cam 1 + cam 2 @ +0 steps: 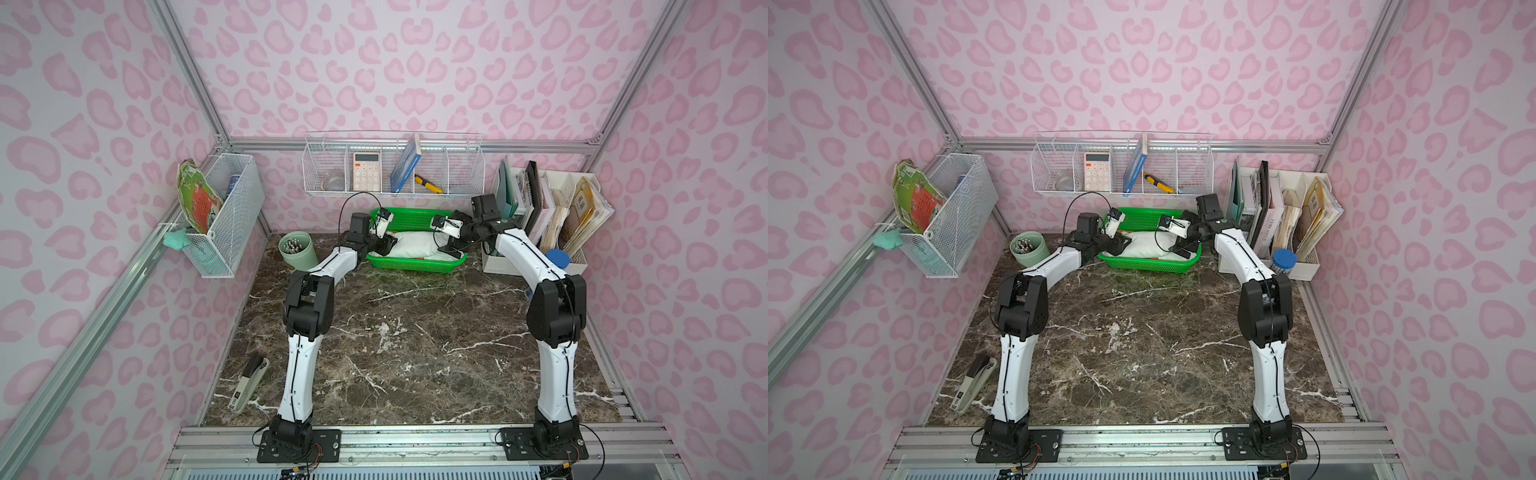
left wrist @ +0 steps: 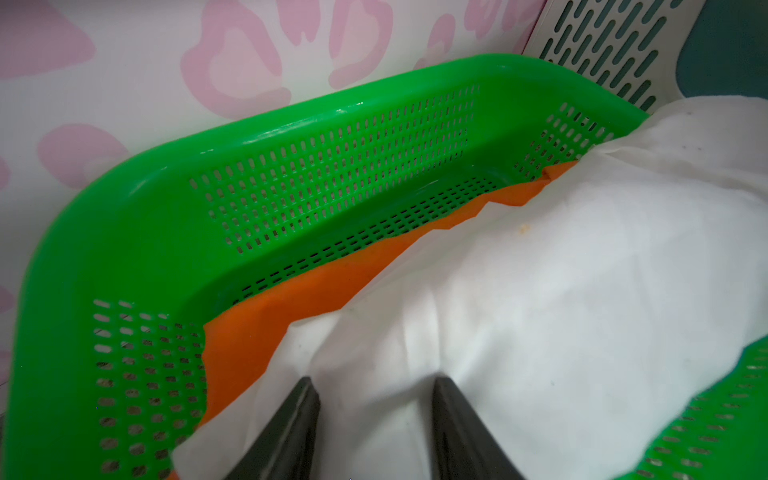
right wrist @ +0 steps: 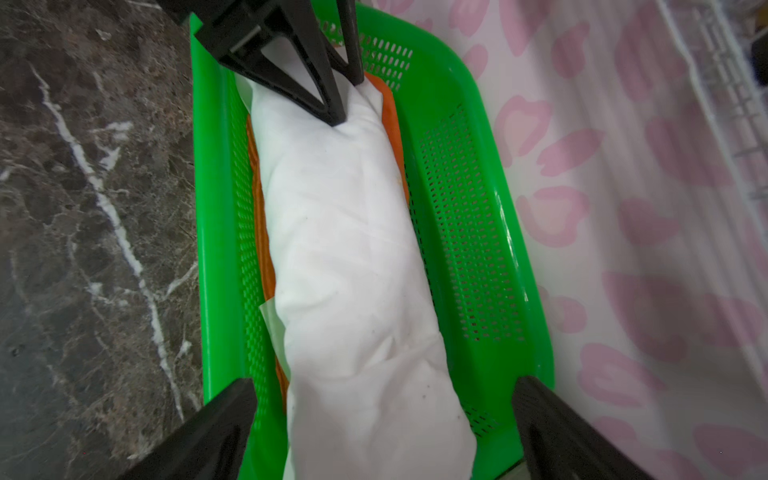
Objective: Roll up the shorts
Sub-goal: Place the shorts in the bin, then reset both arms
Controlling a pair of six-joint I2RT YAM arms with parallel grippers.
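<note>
The shorts [image 1: 411,245] [image 1: 1144,245] are a tight white roll lying lengthwise in the green basket [image 1: 415,264] [image 1: 1142,266], on top of an orange cloth [image 2: 291,307] [image 3: 392,120]. My left gripper [image 1: 386,245] [image 2: 372,380] is shut on the roll's left end; its black fingers [image 3: 336,104] dig into the fabric [image 2: 561,311] and pucker it. At the right end of the roll [image 3: 345,249], my right gripper [image 1: 451,249] [image 3: 384,380] stands wide open. Its fingers straddle the roll without touching it.
The basket [image 2: 291,137] stands against the back wall under a white wire shelf [image 1: 395,166]. A green pen cup [image 1: 297,249] is to its left, a file organiser [image 1: 548,216] and a blue-lidded jar [image 1: 557,257] to its right. A stapler [image 1: 249,380] lies at the front left.
</note>
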